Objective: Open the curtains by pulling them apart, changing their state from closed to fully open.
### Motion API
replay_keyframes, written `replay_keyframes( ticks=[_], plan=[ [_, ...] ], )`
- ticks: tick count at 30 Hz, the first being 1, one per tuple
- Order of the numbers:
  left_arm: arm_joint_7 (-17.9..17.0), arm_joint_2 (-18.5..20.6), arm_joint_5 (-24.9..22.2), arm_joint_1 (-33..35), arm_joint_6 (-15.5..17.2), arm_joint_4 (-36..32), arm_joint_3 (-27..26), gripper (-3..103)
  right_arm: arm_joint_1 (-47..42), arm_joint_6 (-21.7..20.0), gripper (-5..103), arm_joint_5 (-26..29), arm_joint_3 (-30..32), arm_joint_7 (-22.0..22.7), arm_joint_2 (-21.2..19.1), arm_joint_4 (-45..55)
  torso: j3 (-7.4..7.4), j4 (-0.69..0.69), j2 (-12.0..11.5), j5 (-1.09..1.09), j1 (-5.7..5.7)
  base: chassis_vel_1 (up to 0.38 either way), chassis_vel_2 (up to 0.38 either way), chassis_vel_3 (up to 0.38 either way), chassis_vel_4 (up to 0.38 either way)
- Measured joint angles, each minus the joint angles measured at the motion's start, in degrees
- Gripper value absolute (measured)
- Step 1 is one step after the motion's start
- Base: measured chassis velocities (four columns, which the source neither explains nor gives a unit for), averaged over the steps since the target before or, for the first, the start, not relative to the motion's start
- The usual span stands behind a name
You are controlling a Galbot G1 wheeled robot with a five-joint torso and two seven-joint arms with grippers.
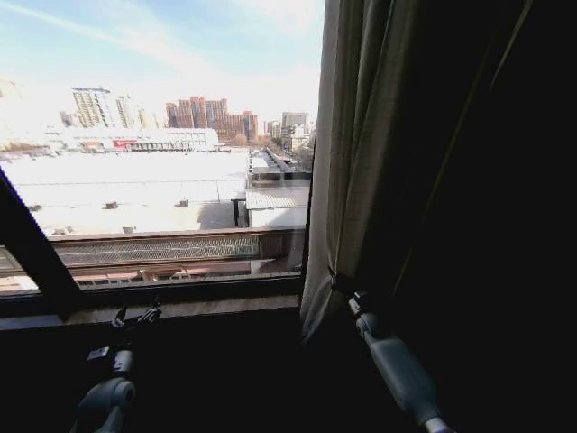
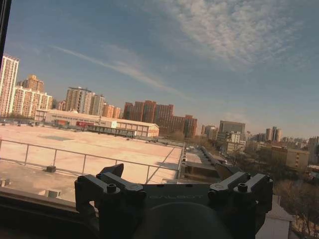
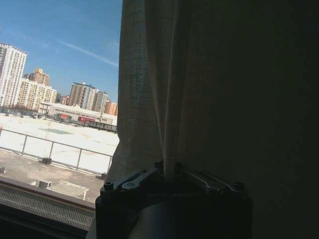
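A curtain (image 1: pixel 361 153) hangs bunched in greyish-beige pleats on the right side of the window, and its folds turn dark toward the right edge. My right gripper (image 1: pixel 343 287) is low at the curtain's inner edge. In the right wrist view the right gripper (image 3: pixel 169 172) is shut on a narrow pinched fold of the curtain (image 3: pixel 149 89). My left gripper (image 1: pixel 137 317) hangs low at the left by the window sill. In the left wrist view the left gripper (image 2: pixel 172 174) stands open with nothing between its fingers, facing the glass.
A black window frame bar (image 1: pixel 36 248) slants across the lower left. The window sill (image 1: pixel 180 309) runs under the glass, with a dark wall below. Bare glass to the left of the curtain gives onto rooftops and city buildings.
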Motion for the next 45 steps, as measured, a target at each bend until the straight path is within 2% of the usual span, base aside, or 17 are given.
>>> replay_keyframes(
  ticks=[6,12,19,28,34,39,42,45],
  plan=[
    [0.03,0.0,0.0,0.0,0.0,-0.01,0.01,100,0.38,0.41,0,-1.36,-0.23,-0.36,-0.1,-0.67,0.0,-0.01,0.0,0.03,0.0,-0.1,-0.124,0.114,0.111],
    [0.0,0.02,0.0,0.0,0.0,0.0,-0.02,100,1.53,-1.36,0,-2.93,1.15,4.26,-0.61,-3.37,0.0,0.08,0.0,-0.04,0.0,0.007,0.016,-0.006,-0.006],
    [0.0,0.02,0.0,0.0,0.0,-0.01,-0.02,100,3.12,-2.73,0,-7.35,7.18,9.96,-3.06,-7.95,0.0,-0.02,0.0,0.02,0.0,0.019,0.045,-0.017,-0.021],
    [0.0,0.01,0.0,0.0,0.0,-0.01,-0.01,100,2.03,-4.64,0,-8.95,11.1,13.15,-5.61,-8.03,0.0,0.01,0.0,-0.01,0.0,0.0,0.0,0.0,0.0],
    [0.0,0.01,0.0,0.0,0.0,-0.01,0.0,100,1.03,-4.68,0,-8.78,11.27,13.17,-5.49,-6.92,0.0,0.01,0.0,0.0,0.01,0.0,0.0,0.0,0.0],
    [0.0,0.01,0.0,0.0,0.0,0.0,0.0,100,-1.67,-4.44,4,-3.95,8.79,9.61,-5.57,-2.87,0.0,0.01,0.0,0.01,0.0,0.0,0.0,0.0,0.0],
    [0.0,0.01,0.0,0.0,0.0,-0.01,0.0,100,-4.67,-3.28,20,-1.45,6.99,4.65,-5.99,0.97,0.0,0.03,0.0,-0.01,0.0,0.0,0.0,0.0,0.0],
    [0.0,0.01,0.0,0.0,0.0,-0.01,0.0,100,-6.61,-3.5,25,-0.09,6.48,3.08,-6.4,3.14,0.0,0.02,0.0,0.02,0.01,0.0,0.0,0.0,0.0]
  ],
)
